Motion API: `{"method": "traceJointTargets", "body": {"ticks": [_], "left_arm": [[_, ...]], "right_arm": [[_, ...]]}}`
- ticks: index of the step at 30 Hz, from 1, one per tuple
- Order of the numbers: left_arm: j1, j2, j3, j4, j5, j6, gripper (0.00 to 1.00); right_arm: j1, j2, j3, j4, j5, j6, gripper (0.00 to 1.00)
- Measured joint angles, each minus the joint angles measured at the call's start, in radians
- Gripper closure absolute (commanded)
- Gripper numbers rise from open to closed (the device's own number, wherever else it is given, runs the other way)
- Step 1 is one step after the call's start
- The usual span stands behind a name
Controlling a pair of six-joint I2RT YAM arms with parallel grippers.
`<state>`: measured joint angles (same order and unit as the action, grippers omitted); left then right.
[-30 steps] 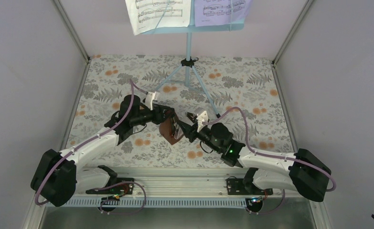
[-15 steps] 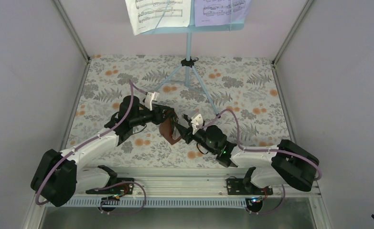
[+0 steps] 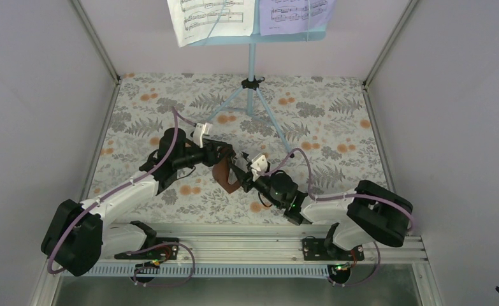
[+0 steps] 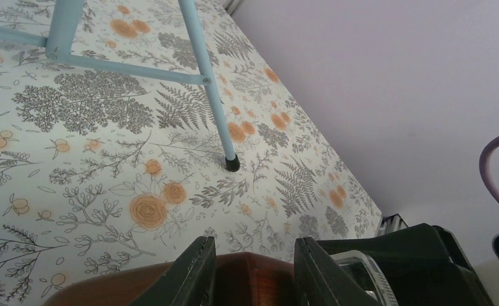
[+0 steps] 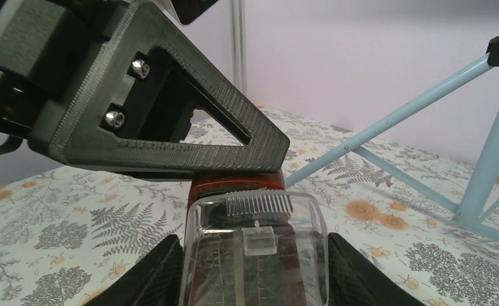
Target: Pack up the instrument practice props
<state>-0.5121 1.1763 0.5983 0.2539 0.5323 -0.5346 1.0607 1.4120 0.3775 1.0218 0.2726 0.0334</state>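
The reddish-brown metronome point(image 3: 223, 175) is held tilted over the middle of the table. My left gripper point(image 3: 224, 155) is shut on its narrow top; in the left wrist view the brown wood point(image 4: 254, 280) sits between the fingers point(image 4: 195, 274). My right gripper point(image 3: 237, 171) is closed on the metronome's clear front cover point(image 5: 254, 252), its jaws at the cover's edges. The light-blue music stand point(image 3: 251, 64) stands at the back with a white page point(image 3: 211, 16) and a lavender page point(image 3: 294, 14) on its desk.
The stand's tripod legs point(image 3: 269, 121) spread over the floral tablecloth point(image 3: 336, 115) just behind both grippers; one foot point(image 4: 232, 164) shows in the left wrist view. Grey walls close the left, right and back sides. A metal rail point(image 3: 246, 239) runs along the near edge.
My right arm has folded in and its gripper has moved a little left and down, still holding the clear cover. The left gripper has kept its hold without moving.
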Motion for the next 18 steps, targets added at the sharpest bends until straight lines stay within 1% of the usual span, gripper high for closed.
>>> {"method": "traceJointTargets", "body": {"ticks": [6, 18], "left_arm": [[0.000, 0.002, 0.000, 0.004, 0.003, 0.000, 0.68], [0.000, 0.003, 0.000, 0.005, 0.004, 0.000, 0.68]], "right_arm": [[0.001, 0.046, -0.002, 0.060, 0.025, -0.015, 0.57], [0.026, 0.066, -0.016, 0.125, 0.051, -0.015, 0.56]]}}
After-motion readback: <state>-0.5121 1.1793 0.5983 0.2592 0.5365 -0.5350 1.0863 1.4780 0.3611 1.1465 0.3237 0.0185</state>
